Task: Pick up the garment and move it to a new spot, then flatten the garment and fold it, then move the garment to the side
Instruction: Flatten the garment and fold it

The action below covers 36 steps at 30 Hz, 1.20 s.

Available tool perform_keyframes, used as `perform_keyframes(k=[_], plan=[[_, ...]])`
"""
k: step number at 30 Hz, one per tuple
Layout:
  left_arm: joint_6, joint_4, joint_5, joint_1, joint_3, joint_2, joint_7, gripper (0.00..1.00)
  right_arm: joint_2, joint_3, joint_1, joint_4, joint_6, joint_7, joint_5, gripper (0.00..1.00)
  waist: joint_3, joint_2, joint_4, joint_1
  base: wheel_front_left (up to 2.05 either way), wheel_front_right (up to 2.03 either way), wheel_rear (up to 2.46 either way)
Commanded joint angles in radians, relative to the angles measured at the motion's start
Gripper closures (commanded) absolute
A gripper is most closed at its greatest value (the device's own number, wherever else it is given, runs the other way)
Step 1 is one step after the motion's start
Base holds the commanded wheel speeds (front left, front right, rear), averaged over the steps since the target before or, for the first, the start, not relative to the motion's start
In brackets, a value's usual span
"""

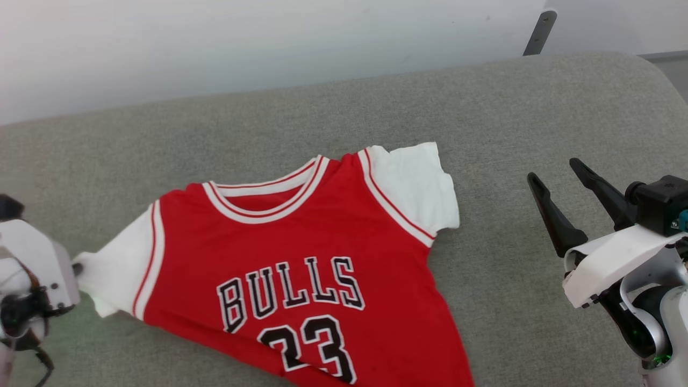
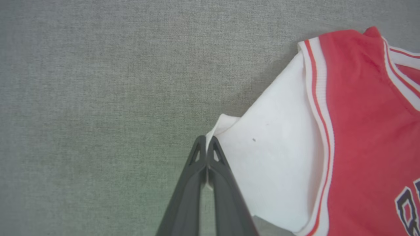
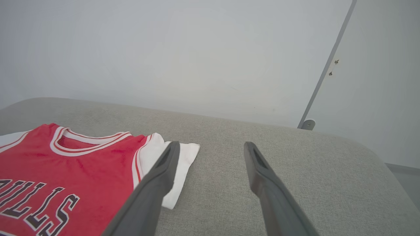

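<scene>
The garment [image 1: 301, 252], a red jersey with white sleeves and black "BULLS 23" lettering, lies face up on the grey cushion [image 1: 344, 118]. In the left wrist view my left gripper [image 2: 206, 141] is shut on the edge of the garment's [image 2: 361, 131] white left sleeve [image 2: 272, 157]. In the head view that gripper [image 1: 78, 267] meets the sleeve tip at the far left. My right gripper [image 1: 553, 171] stands open above the bare cushion, to the right of the other white sleeve [image 1: 416, 185]. The right wrist view has its fingers [image 3: 164, 167] spread wide, with the garment [image 3: 59, 170] to their left.
The grey upholstered cushion [image 3: 295, 154] runs back to a pale wall [image 1: 242, 43]. A grey metal bracket [image 1: 539, 32] stands on the wall behind the cushion's right end. The cushion's rounded right corner [image 1: 650, 70] drops off at the far right.
</scene>
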Motion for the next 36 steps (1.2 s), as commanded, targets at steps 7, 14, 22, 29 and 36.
perform_keyframes(k=[7, 14, 22, 29, 36], plan=[[0.039, 0.014, -0.016, 0.029, 0.023, 0.016, 0.005, 1.00, 0.004, -0.008, 0.013, -0.006, -0.001, 0.006, -0.001, 0.00, 0.008, 0.0000, -0.002, 0.0000, 0.00, 0.00, 0.00], [0.042, 0.040, -0.058, 0.054, 0.039, -0.019, 0.012, 1.00, 0.013, -0.012, 0.020, -0.004, -0.001, 0.008, -0.001, 0.00, 0.016, 0.0000, -0.001, 0.0000, 0.00, 0.00, 0.00], [0.045, 0.016, -0.072, 0.038, 0.050, -0.007, 0.017, 0.00, 0.014, -0.009, 0.020, 0.000, -0.001, 0.011, 0.001, 0.00, 0.003, 0.0000, 0.005, 0.0000, 0.00, 0.00, 0.00], [0.069, -0.079, -0.054, 0.039, 0.045, 0.023, 0.032, 0.00, 0.016, -0.004, 0.026, -0.004, -0.001, 0.011, 0.003, 0.00, -0.021, 0.0000, 0.007, 0.0000, 0.00, 0.00, 0.00], [0.121, -0.162, -0.066, 0.100, 0.035, 0.035, 0.092, 0.00, 0.019, 0.000, 0.041, -0.008, -0.001, 0.014, 0.005, 0.00, -0.046, 0.0000, 0.003, 0.0000, 0.00, 0.00, 0.00]])
